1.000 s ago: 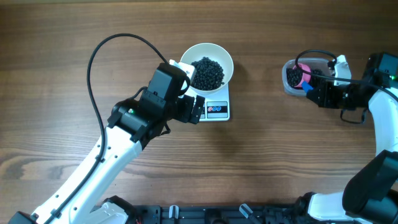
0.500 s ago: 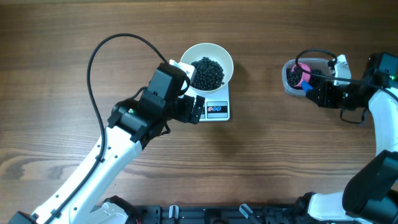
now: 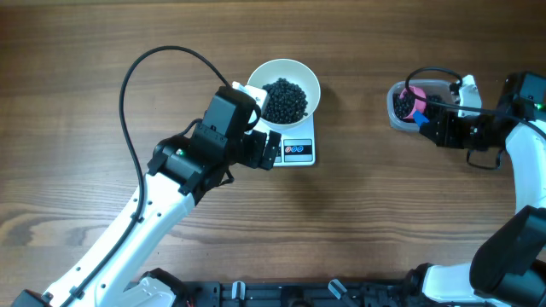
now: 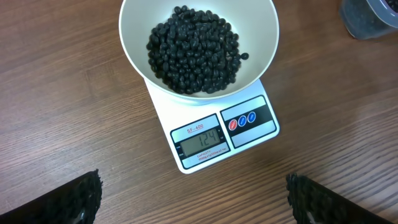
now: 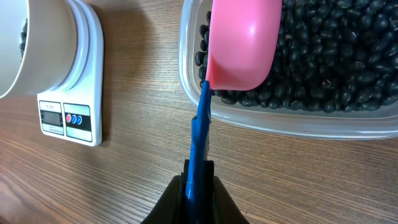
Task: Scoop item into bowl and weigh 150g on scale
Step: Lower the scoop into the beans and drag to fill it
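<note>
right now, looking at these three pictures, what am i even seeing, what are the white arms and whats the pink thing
These are two robot arms at a wooden table, each ending in a two-fingered hand. One picture looks down from above; the other two come from small cameras on the wrists. By the left arm, a white bowl of small black beans sits on a kitchen scale whose display reads 124. The left hand hovers open near the scale, holding nothing. On the right is a clear plastic tub with more of them. The right hand is shut on the blue handle of a pink scoop, whose cup is over the tub.
</note>
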{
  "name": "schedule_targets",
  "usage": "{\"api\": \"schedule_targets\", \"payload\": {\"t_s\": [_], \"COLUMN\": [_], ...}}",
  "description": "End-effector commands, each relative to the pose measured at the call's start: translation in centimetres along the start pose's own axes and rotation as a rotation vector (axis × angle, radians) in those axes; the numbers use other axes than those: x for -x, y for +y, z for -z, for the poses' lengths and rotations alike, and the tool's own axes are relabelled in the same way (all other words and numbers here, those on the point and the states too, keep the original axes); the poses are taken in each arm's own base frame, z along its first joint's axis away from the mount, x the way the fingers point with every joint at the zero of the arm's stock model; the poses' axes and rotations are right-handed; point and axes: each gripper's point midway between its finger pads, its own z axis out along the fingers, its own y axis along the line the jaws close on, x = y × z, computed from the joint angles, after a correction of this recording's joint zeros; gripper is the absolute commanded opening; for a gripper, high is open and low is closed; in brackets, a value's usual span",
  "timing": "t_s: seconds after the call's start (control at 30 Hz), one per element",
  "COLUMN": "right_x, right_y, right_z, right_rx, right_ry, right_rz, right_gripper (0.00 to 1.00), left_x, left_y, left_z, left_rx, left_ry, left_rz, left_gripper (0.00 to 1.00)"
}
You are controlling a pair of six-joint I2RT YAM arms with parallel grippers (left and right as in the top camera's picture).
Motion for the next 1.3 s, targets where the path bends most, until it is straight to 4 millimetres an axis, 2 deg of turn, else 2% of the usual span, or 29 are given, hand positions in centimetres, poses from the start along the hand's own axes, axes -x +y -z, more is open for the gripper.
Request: {"api": "schedule_targets", "payload": {"t_s": [0.0, 0.17, 0.3, 1.13, 1.27], "right_x": [0.1, 0.3, 0.7, 1.0, 1.5], "right_y": [0.0, -1.0, -0.6, 0.3, 0.7], "right_z": [-0.3, 0.3, 0.8, 1.0, 1.7], "right_rx": [0.05, 0.041, 0.102, 0.162, 0.225], "right_ry": [-0.01, -0.038, -0.073, -0.086, -0.124], "right_rz": [-0.027, -0.105, -0.124, -0.177, -0.195], "right_gripper": [0.04, 0.04, 0.04, 0.04, 0.04], "left_x": [0.5, 0.5, 0.5, 0.5, 0.5], "left_y": [-0.2, -0.2, -0.2, -0.2, -0.2], "left_z": [0.1, 0.1, 0.1, 0.1, 0.1], "left_rx": [-0.009, -0.009, -0.009, -0.009, -0.009], "left_ry": [-0.007, -0.007, -0.007, -0.007, -0.007], "left_rz": [-0.009, -0.01, -0.01, -0.009, -0.01], "left_gripper": [1.0, 1.0, 1.0, 1.0, 1.0]}}
